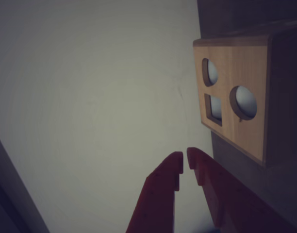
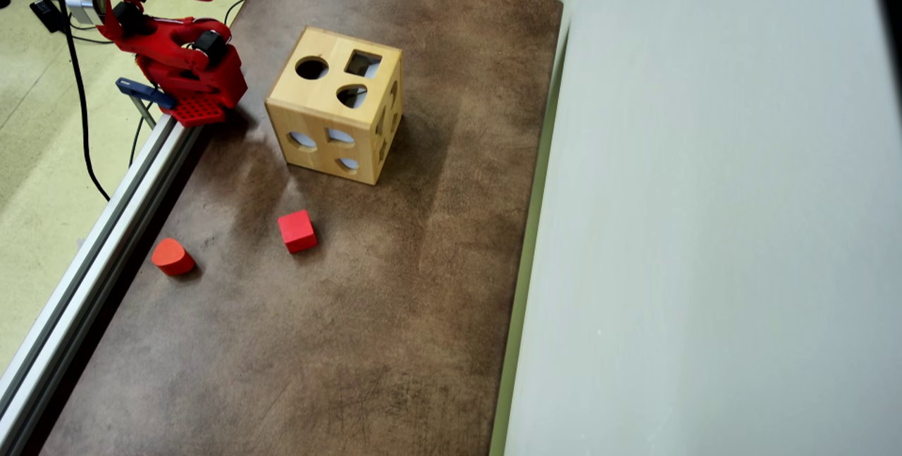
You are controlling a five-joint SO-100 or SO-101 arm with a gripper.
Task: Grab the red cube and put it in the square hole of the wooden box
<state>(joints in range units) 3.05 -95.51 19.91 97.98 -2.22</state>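
the red cube (image 2: 297, 231) sits on the brown desk (image 2: 394, 315) toward the left edge as the overhead view shows it, well apart from the wooden box (image 2: 337, 106), which stands nearer the far edge. a second red piece with a rounded side (image 2: 172, 256) lies close to the left edge, near the cube but not touching it. the cube is not yet grabbed.

the cube looks like a small solid block, probably painted wood: light, stiff and not fragile, though its smooth faces could slip. i would judge the best hold to be across two opposite flat faces, low and centred, with the fingers square to them; it lies slightly turned against the desk edges, so the wrist would need to match that.

the end effector (image 1: 183, 162) is empty, its red jaws nearly together with only a thin gap at the tips. only the wrist view shows this; in the overhead view the arm (image 2: 176, 65) is folded up at the far left corner with the gap hidden. the wrist view also shows one holed face of the box side-on, but not the cube. the overhead view alone shows the cube, but both views show the square hole (image 2: 363, 63) on the box top.
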